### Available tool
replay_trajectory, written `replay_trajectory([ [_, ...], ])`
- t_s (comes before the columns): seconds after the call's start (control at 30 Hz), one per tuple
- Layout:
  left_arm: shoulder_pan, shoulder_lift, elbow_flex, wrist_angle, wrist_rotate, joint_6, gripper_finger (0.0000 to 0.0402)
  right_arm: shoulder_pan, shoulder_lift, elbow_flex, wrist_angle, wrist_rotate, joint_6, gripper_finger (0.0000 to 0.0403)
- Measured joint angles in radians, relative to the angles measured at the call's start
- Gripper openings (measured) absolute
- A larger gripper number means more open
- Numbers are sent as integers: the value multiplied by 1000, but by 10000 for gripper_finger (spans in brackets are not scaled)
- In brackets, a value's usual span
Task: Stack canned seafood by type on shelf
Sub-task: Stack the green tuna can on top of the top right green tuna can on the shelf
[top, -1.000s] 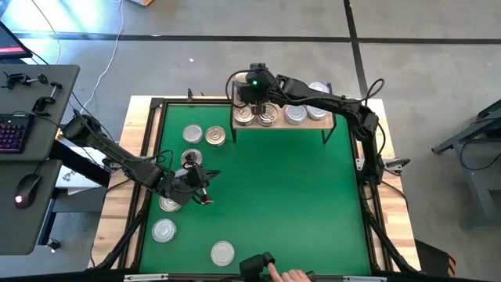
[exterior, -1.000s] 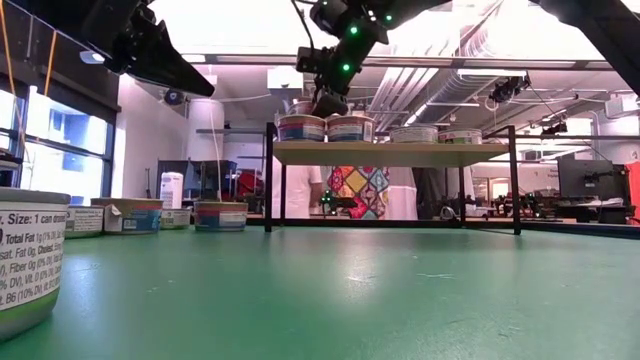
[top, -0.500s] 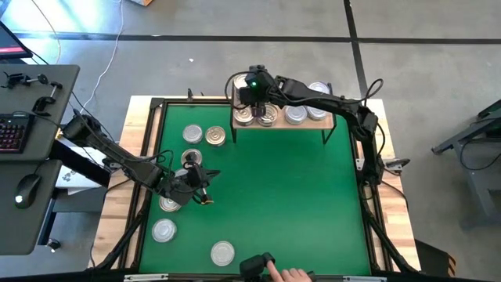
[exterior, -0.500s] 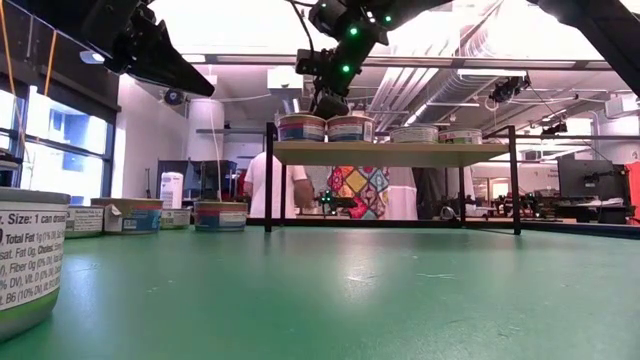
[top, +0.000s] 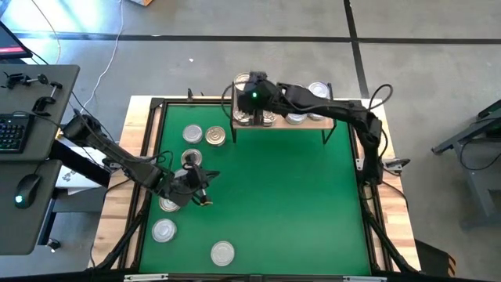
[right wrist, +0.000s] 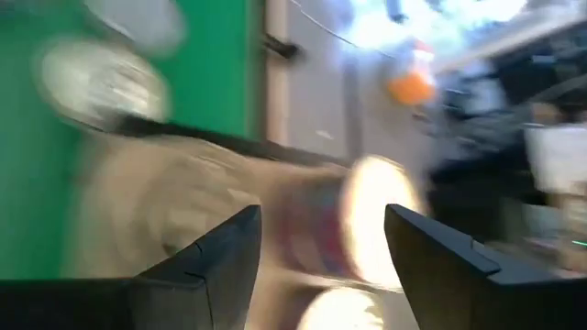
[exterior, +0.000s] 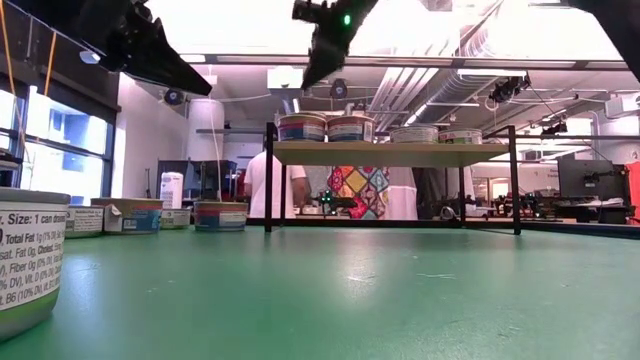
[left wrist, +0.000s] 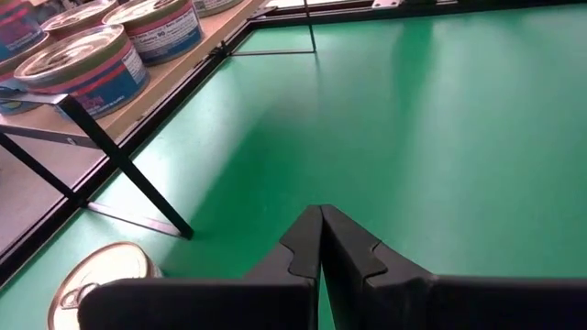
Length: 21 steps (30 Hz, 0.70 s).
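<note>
The shelf (exterior: 390, 153), a light wood board on thin black legs, stands at the mat's far edge with several tins (exterior: 326, 128) on it. More tins lie on the green mat's left part (top: 193, 135), (top: 163, 230), (top: 223, 252). My right gripper (exterior: 312, 70) hangs open above the shelf's left end, nothing between its fingers (right wrist: 321, 220). My left gripper (left wrist: 319, 240) is shut and hovers over the mat's left side (top: 200, 184), touching nothing.
A wooden frame (top: 145, 141) rims the green mat. The mat's middle and right part (top: 297, 204) carry no tins. One tin (exterior: 28, 260) stands very close to the low camera at its left. People and room clutter show behind the shelf.
My right gripper has risen from just above the shelf's left-hand tins to well above them and has rolled a little. The tins on the shelf stay where they were. A person's hand at the mat's near edge has gone out of view.
</note>
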Motion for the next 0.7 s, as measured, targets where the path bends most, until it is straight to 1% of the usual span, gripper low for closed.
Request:
replay_trajectory([
  [0.07,-13,0,0,-13,0,-11,0,37,-17,-7,-52,-96,90,224],
  [0.13,-26,5,0,-35,-12,-30,0,86,-21,-22,-106,-145,158,223],
  [0.27,-52,46,0,-41,-59,-55,0,225,-19,-101,-110,-150,251,211],
  [0.4,-70,101,0,-23,-61,-83,0,386,-18,-249,-37,-151,314,189],
  [0.5,-84,153,0,19,-61,-115,0,497,-17,-386,83,-151,400,170],
  [0.63,-92,228,0,116,-60,-131,0,621,-16,-591,334,-146,542,147],
  [0.7,-91,267,0,185,-55,-132,0,668,-16,-690,488,-110,626,138],
])
